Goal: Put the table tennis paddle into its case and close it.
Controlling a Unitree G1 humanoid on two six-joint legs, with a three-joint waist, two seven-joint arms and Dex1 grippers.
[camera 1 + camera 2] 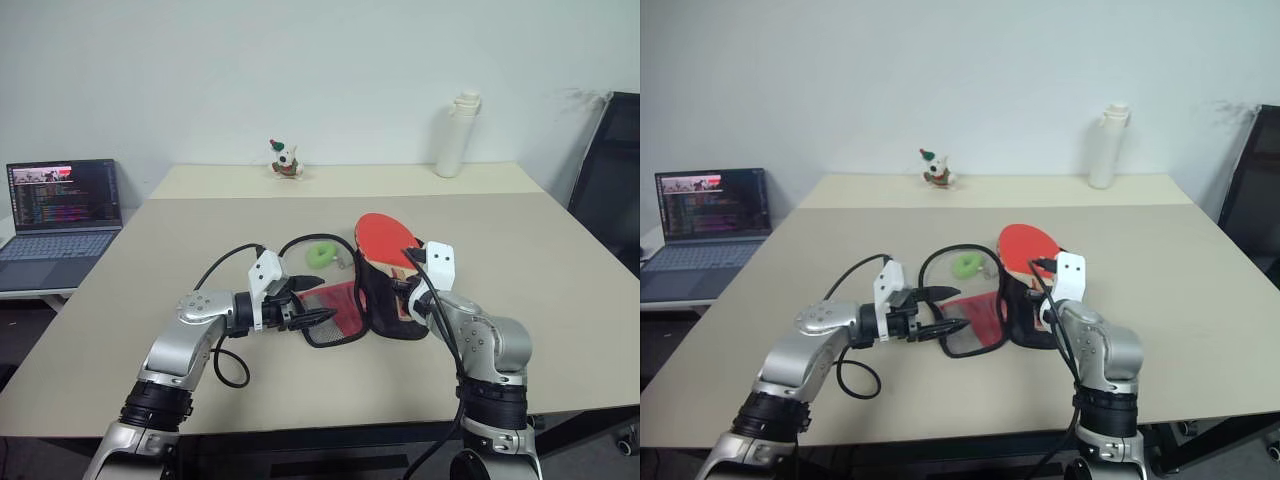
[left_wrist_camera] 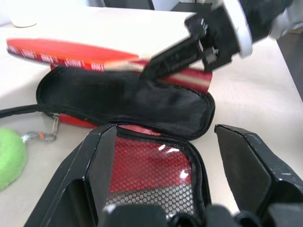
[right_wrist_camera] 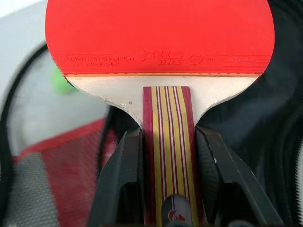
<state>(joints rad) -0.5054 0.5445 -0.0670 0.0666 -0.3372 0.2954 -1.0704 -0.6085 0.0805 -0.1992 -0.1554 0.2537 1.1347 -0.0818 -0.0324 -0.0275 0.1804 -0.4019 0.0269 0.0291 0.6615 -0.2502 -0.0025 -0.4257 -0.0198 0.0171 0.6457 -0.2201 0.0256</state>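
Observation:
My right gripper (image 3: 168,133) is shut on the striped wooden handle of the table tennis paddle (image 1: 386,238). It holds the paddle's red face up, just over the case. The case (image 1: 392,312) lies unzipped in the middle of the table with its black lining showing. Its red flap with the mesh patch (image 2: 151,175) is folded out toward my left arm. My left gripper (image 1: 325,301) stands open, its fingers (image 2: 102,165) wide apart on either side of the flap's edge. From these views I cannot tell whether they touch the flap.
A green ring-shaped trinket on a key ring (image 1: 322,254) and a black cord loop lie just behind the case. A small toy figure (image 1: 286,160) and a white bottle (image 1: 458,135) stand at the far edge. There is a laptop (image 1: 65,215) to the left and a black chair (image 1: 612,180) to the right.

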